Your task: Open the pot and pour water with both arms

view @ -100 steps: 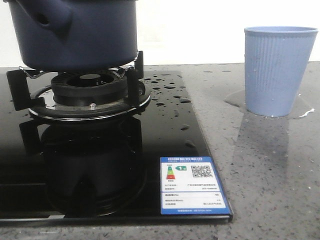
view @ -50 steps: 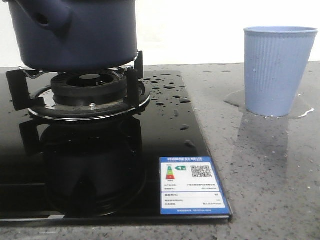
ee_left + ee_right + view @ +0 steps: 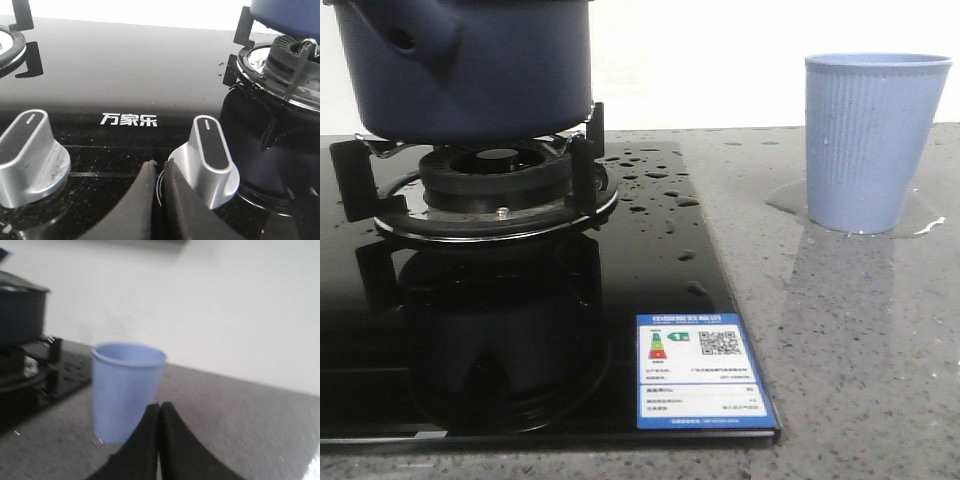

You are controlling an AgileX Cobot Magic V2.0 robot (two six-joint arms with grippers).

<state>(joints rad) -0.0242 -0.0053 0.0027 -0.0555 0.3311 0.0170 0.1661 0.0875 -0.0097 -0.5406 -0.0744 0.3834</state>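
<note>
Pot (image 3: 470, 70) on burner (image 3: 495, 180); cup (image 3: 870, 140) upright in puddle (image 3: 790, 200)

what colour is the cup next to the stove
Light blue, with fine vertical ribs; the cup shows best in the front view.

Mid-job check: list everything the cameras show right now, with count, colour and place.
pot: 1, dark navy, on the burner grate, front view's left
burner: 1, black, under the pot
hob glass: 1, black, wet with droplets
energy label: 1, blue and white, hob's near right corner
cup: 1, light blue, upright on the counter, right, standing in a puddle
counter: 1, grey speckled
knobs: 2, silver, hob's front edge
left tool: 1, black, closed, by a knob
right tool: 1, black, closed, facing the cup
</note>
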